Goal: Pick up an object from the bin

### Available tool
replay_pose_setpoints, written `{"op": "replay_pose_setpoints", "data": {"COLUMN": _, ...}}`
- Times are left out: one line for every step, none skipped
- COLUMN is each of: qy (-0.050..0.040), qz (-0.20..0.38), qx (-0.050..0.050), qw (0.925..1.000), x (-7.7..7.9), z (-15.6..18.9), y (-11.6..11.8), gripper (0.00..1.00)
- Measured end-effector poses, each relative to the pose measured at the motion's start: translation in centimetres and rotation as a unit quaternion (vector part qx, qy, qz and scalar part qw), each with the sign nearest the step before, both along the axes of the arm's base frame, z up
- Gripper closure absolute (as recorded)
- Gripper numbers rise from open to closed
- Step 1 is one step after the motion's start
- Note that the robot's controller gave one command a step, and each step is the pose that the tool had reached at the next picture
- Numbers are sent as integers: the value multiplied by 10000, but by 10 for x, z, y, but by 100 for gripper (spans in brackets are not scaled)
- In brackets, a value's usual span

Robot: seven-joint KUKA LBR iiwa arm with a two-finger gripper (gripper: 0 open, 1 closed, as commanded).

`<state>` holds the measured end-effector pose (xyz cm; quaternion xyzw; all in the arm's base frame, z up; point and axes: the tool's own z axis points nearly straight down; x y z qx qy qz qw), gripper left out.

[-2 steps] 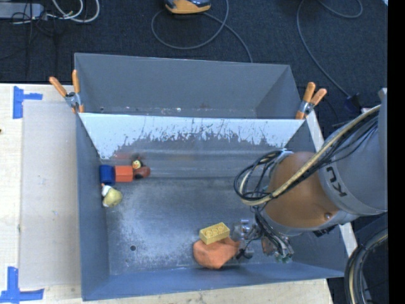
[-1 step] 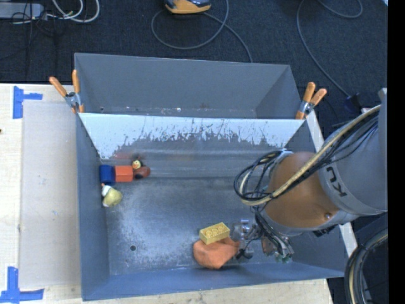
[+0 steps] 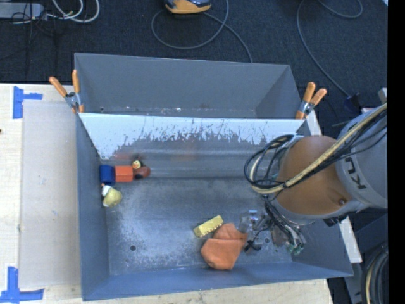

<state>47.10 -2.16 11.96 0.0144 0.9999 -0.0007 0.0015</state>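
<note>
My gripper [image 3: 252,233] is low in the bin's front right part, under the orange wrist cover. An orange rounded lump [image 3: 221,251] lies just to its left, touching or very near the fingertips. A small yellow toothed block [image 3: 208,226] sits tilted right behind the lump. Nothing shows between the fingers.
At the bin's back left lies a small toy made of blue and orange blocks [image 3: 122,172] with a little figure at its end. A pale yellow rounded piece [image 3: 111,197] lies just in front of it. The arm and its cables cover the bin's right side.
</note>
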Motion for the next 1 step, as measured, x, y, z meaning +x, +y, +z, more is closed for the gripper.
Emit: {"op": "replay_pose_setpoints", "data": {"qy": -14, "qz": -105, "qx": -1, "qw": 9999, "x": 9, "z": 68, "y": 1, "gripper": 100}}
